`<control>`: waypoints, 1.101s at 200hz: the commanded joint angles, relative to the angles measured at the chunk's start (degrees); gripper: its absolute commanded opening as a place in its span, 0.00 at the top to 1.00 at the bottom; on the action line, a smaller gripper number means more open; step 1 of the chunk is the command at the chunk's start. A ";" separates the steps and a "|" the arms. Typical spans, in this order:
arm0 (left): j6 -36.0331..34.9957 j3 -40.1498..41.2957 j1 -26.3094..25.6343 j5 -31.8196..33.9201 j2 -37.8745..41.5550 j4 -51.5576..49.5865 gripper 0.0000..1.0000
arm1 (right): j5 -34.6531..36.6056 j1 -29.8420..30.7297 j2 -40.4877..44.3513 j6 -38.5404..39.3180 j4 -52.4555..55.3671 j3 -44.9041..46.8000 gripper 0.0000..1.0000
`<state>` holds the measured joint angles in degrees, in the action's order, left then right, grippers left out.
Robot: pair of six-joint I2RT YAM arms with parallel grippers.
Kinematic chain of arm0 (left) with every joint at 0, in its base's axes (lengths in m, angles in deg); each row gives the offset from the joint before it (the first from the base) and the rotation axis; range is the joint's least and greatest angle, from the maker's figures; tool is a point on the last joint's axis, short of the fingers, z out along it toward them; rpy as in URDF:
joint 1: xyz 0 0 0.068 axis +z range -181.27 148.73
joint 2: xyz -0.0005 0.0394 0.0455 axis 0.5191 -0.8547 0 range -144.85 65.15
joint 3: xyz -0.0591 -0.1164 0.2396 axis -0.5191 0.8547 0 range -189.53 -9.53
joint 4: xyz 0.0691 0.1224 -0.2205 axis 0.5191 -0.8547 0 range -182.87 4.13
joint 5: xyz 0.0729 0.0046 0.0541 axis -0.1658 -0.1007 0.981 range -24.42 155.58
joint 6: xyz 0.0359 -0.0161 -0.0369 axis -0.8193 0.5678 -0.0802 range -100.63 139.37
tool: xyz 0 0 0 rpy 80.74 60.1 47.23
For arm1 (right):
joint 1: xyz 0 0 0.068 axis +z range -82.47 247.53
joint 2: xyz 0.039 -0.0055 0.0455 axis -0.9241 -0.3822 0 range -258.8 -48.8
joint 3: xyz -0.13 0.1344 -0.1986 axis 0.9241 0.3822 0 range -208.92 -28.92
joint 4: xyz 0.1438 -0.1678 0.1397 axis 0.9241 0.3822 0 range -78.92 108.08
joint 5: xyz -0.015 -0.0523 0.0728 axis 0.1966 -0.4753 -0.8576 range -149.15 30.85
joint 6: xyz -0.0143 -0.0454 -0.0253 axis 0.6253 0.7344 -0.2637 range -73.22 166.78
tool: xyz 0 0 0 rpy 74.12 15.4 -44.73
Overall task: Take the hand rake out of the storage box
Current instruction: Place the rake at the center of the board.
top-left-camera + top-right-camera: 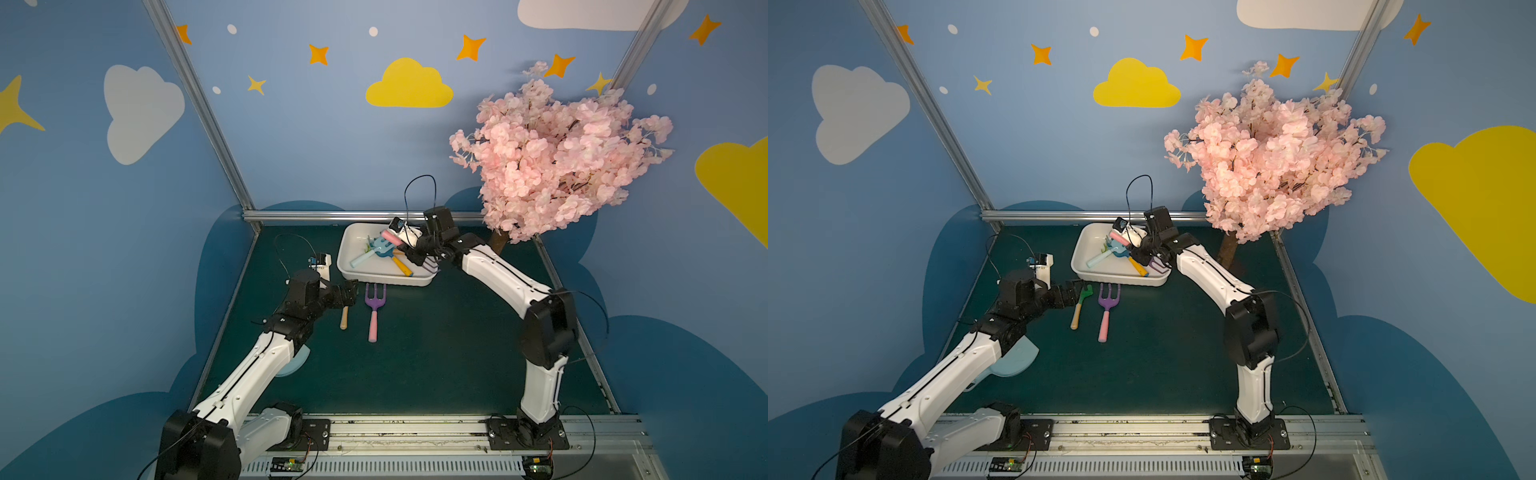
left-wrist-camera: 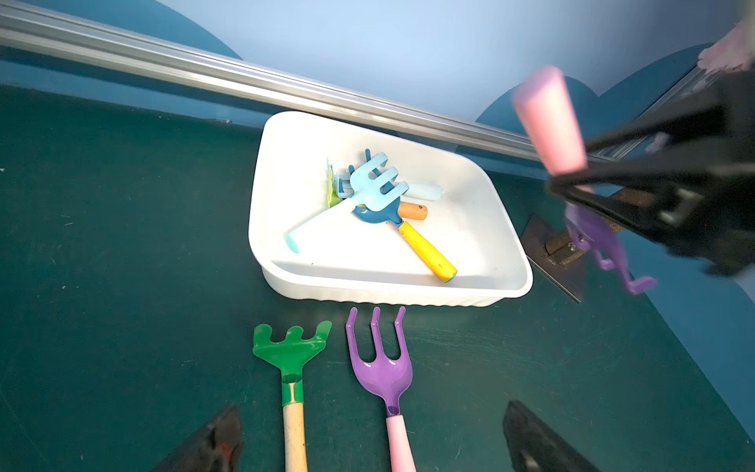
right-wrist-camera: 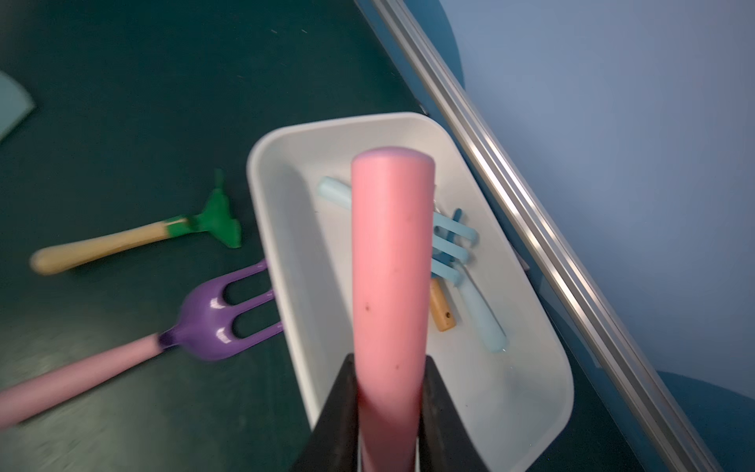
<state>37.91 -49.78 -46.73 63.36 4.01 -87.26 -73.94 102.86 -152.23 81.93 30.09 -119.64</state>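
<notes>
Hand rake (image 3: 392, 265), pink handle up, purple head down, pinched by right pincer (image 3: 390, 367), left pincer (image 1: 351, 289) spread

Both top views look down from high above the robot's base rail (image 1: 415, 430), facing the back wall (image 1: 332, 145) and covering the whole table (image 1: 415, 365). The left wrist camera looks low across the table at the storage box (image 2: 367, 292) from nearby; the right wrist camera hangs close above it. All four share the box.

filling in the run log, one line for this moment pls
right tool: shut on hand rake | hand rake: in air above storage box | left tool: open, empty
</notes>
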 commanded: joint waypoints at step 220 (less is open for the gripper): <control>-11.17 -7.38 -6.89 -9.11 -6.90 -9.13 0.00 | 7.58 6.14 0.43 24.41 -4.94 32.88 0.10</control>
<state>28.84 -54.79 -53.22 56.09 -1.81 -94.43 -68.37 108.63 -153.00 107.14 20.34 -87.55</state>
